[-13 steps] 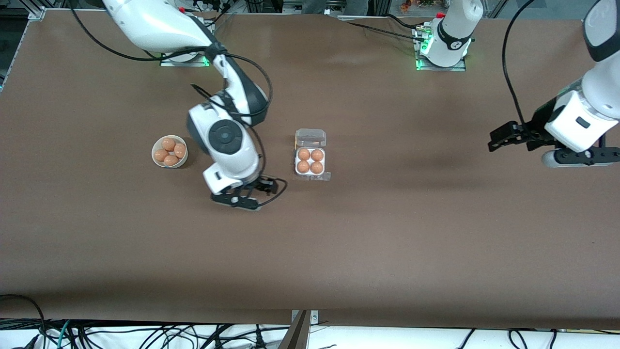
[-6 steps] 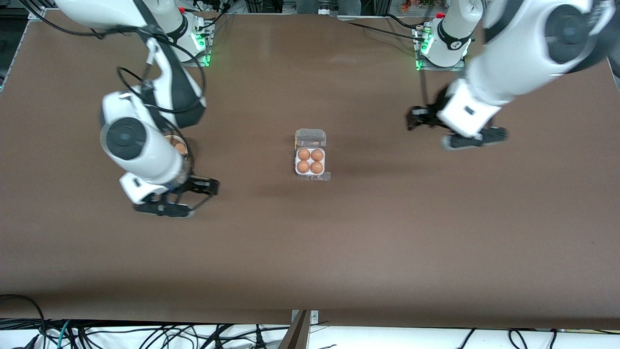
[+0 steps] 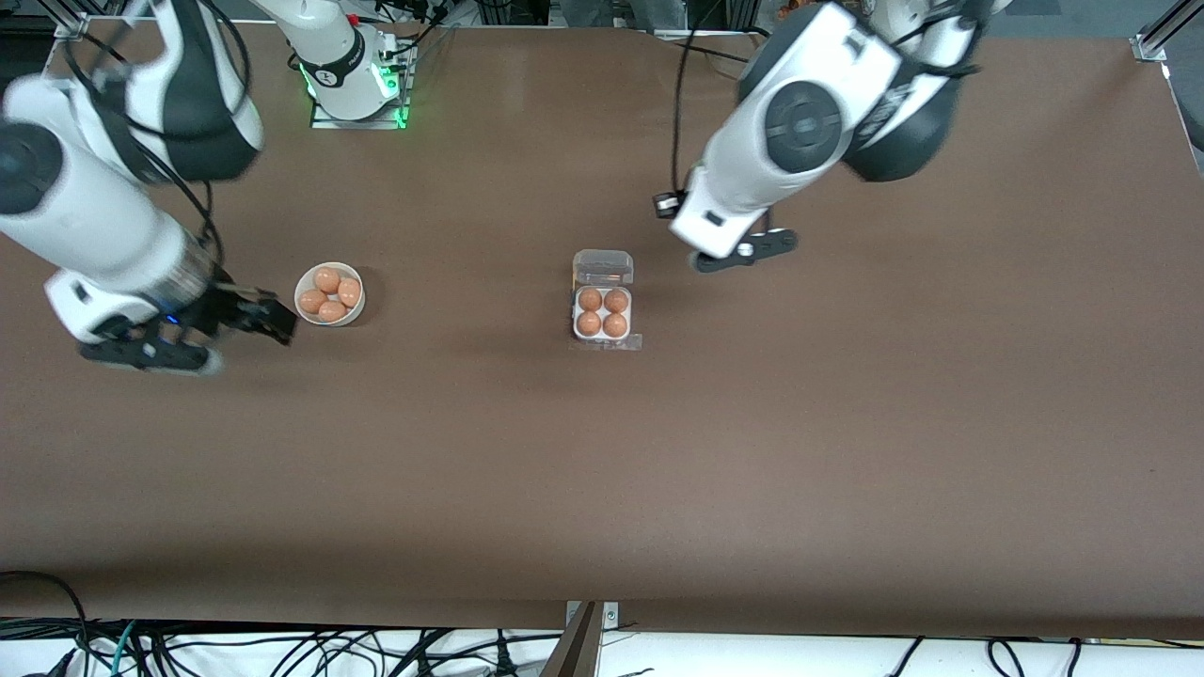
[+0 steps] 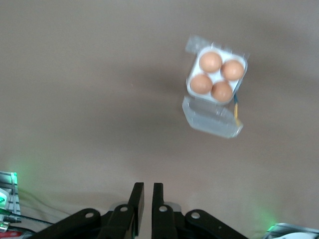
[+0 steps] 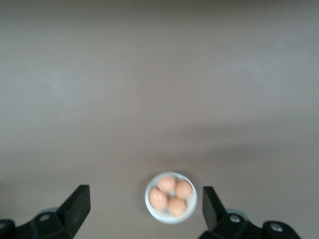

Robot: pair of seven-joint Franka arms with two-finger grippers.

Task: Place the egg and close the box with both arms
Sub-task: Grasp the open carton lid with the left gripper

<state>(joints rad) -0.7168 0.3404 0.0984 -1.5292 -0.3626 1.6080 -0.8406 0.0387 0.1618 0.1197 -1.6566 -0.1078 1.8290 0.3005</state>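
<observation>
Front view: I see the small square clear-plastic egg carton [image 3: 602, 313] near the middle of the brown table [image 3: 752, 451]. All four cells hold brown eggs [image 3: 602, 312], and the hinged transparent lid [image 3: 603, 267] lies open flat on the table, on the side farther from the camera. A round white bowl [image 3: 329, 294] with four more brown eggs sits well apart from the carton, toward the right arm's end of the table. The left gripper [image 3: 666, 203] hangs over bare table just beside the carton's open lid, toward the left arm's end. The right gripper [image 3: 268, 318] hangs over the table just beside the bowl, toward the right arm's end.

Left wrist view: I see the left gripper [image 4: 148, 194] with its two black fingers [image 4: 137, 196] clenched, only a thin slit between them and nothing gripped. The carton [image 4: 217, 74] is farther off, eggs showing, lid [image 4: 212, 118] laid open beside the tray.

Right wrist view: the right gripper [image 5: 145, 201] has its fingers [image 5: 79, 201] spread wide, released and empty. The white bowl [image 5: 171, 197] of eggs lies on the table between them, below.
</observation>
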